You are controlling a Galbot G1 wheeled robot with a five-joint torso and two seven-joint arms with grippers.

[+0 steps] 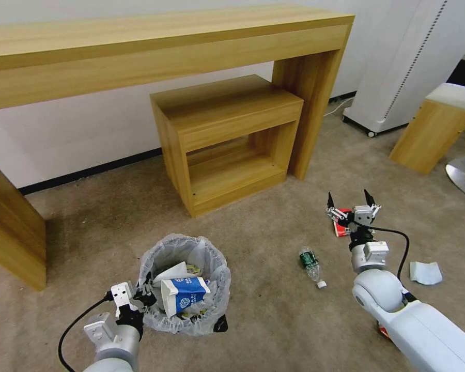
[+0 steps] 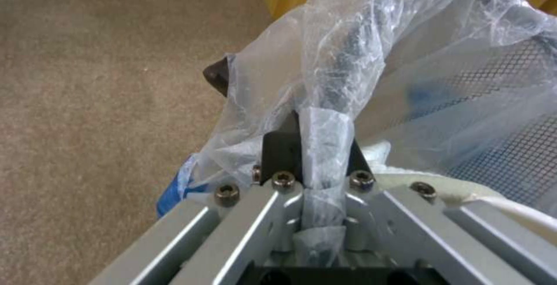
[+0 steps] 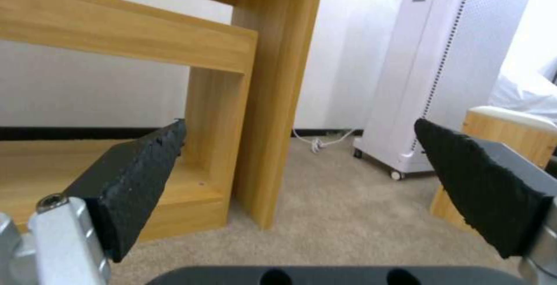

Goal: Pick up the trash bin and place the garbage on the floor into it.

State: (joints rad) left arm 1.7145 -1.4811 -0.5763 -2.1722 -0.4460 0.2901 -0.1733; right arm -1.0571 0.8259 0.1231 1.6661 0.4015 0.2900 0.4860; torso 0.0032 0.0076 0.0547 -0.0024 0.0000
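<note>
- The floor [image 1: 274,310] is beige short-pile carpet running up to a white wall with a dark skirting; a long pale wooden table [image 1: 139,46] stands against that wall with a small open wooden shelf unit [image 1: 227,139] tucked under it, and a white perforated appliance on castors [image 1: 398,67] stands near the far right.
- The small round black trash bin with a frilled translucent bag liner [image 1: 191,248] sits on the carpet at front left, with a blue-white carton [image 1: 183,295] and other litter inside it.
- The left hand [image 1: 142,297] is at the bin's near rim; the left wrist view shows its black fingers [image 2: 281,152] clamped together on a fold of the liner [image 2: 328,141] and the bin's mesh wall.
- The right hand [image 1: 350,201] hangs over a red wrapper [image 1: 340,227], fingers spread wide; its wrist view looks level toward the table leg.
- On the carpet lie a clear green-label bottle [image 1: 310,263] and a pale blue mask [image 1: 425,273].
</note>
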